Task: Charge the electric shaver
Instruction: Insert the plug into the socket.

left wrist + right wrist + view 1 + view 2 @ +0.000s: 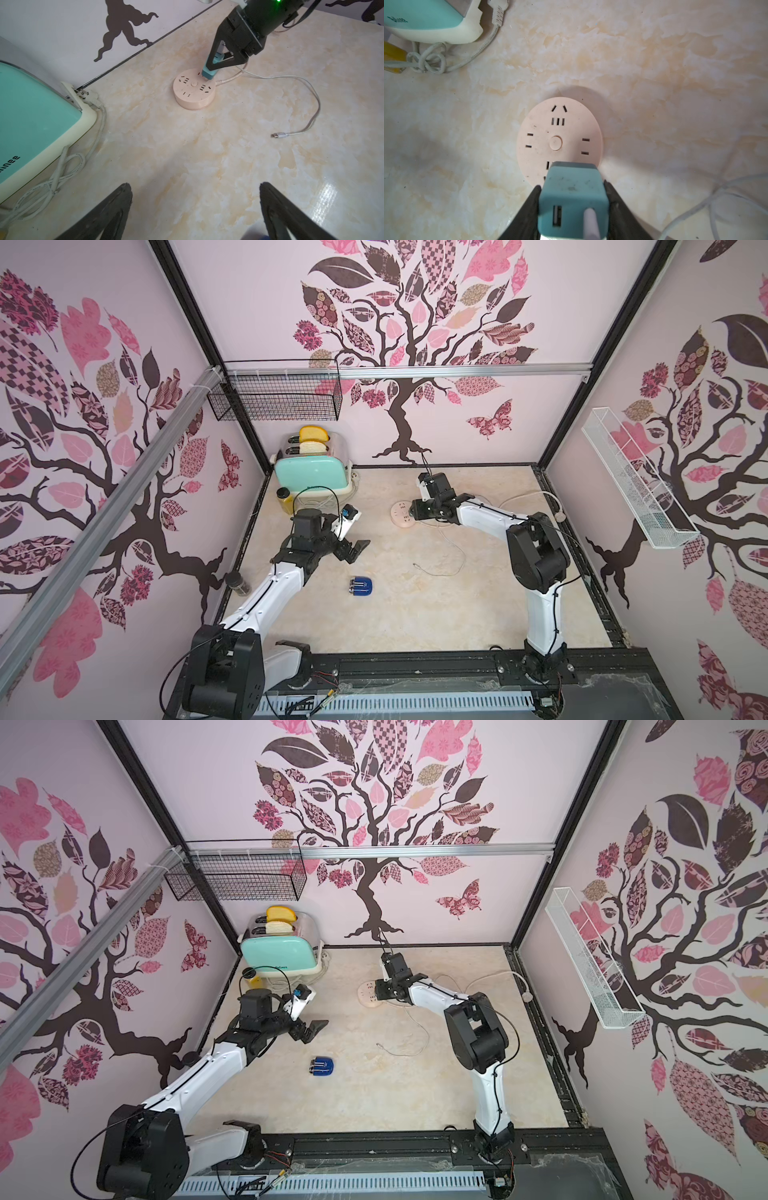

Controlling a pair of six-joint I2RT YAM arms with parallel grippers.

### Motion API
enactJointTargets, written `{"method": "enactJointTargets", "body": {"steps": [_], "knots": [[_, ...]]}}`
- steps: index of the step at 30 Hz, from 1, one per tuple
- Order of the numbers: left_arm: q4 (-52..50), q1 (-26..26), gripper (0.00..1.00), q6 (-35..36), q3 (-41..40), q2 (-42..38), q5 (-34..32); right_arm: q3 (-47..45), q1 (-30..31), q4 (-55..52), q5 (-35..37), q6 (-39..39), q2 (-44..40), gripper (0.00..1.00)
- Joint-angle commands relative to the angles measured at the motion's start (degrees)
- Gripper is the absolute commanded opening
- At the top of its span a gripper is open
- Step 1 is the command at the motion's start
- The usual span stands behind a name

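my left fingers (pixel 355 551) are spread wide and hold nothing, hanging above the worktop (pixel 457 614). the electric shaver (pixel 360 586) lies flat on the worktop close by, on the side nearer my base, touching neither of my arms; both top views show it (pixel 321 1067). my right fingers (pixel 412 513) are clamped on the sides of the mint-green plug adapter (pixel 571 193), which stands tilted with its lower end against the face of the round pink socket disc (pixel 193 97), near its edge. i cannot tell whether the prongs are in. a white cable (pixel 311 87) runs from the adapter, its free plug (pixel 278 135) loose on the worktop, well apart from the shaver.
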Motion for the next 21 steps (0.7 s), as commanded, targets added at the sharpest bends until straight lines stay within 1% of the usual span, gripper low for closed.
{"method": "enactJointTargets", "body": {"steps": [1, 6, 11, 14, 21], "knots": [[3.95, 0.97, 0.98, -3.0, -0.85, -0.56, -2.49, 2.42, 1.49, -0.24, 1.78, -2.99, 1.23, 0.0], [5.1, 1.59, 0.98, -3.77, -1.56, -0.2, -2.97, 3.28, 3.25, -0.65, 2.44, -4.49, 2.52, 0.0], [5.28, 2.0, 0.98, -3.99, -1.62, 0.02, -3.11, 1.84, 4.19, -0.66, 3.49, -4.96, 1.38, 0.0], [5.33, 2.13, 0.98, -3.99, -1.75, 0.07, -2.93, 1.16, 4.37, -0.26, 3.92, -5.2, 1.5, 0.0], [5.15, 2.66, 0.98, -3.75, -1.89, -0.15, -2.77, 3.02, 4.33, -1.05, 6.8, -6.5, 2.98, 0.0]]}}
